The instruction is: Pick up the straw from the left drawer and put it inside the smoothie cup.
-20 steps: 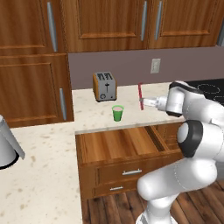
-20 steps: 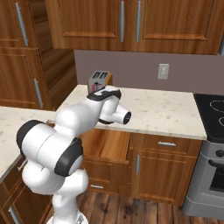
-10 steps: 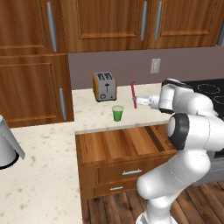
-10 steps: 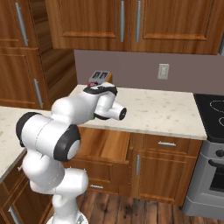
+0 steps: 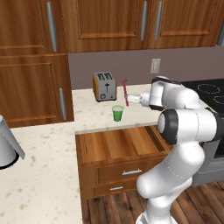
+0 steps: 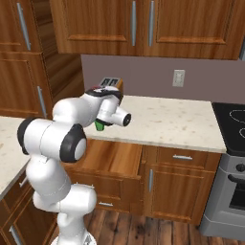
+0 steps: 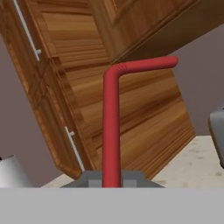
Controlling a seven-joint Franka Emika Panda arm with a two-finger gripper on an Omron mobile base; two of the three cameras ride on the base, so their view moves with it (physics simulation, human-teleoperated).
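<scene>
Red and thin, the straw (image 7: pixel 111 131) runs as a straight stem that bends sharply near its far end into a short angled tip, so in the hand view it reads as an L against the wood cabinets. Its lower end is clamped between the closed tips of the pincer (image 7: pixel 111 178). In the left base view the straw (image 5: pixel 126 92) stands close to upright in the air above the speckled surface (image 5: pixel 87 118), held by the pincer (image 5: pixel 131 99) just up and to the right of the smoothie cup (image 5: pixel 117 113), not touching it. That cup is small, bright green and tapered, and stands on the surface in front of the toaster (image 5: pixel 104 86). Nearer the robot, the left drawer (image 5: pixel 118 144) is pulled out, its plain wood-grain bottom showing. In the right base view a bit of the green cup (image 6: pixel 99 125) shows beside the arm, with the toaster (image 6: pixel 110 82) behind. A wall outlet (image 5: pixel 155 65) sits on the backsplash, and the stove (image 5: pixel 209 89) lies to the right.
</scene>
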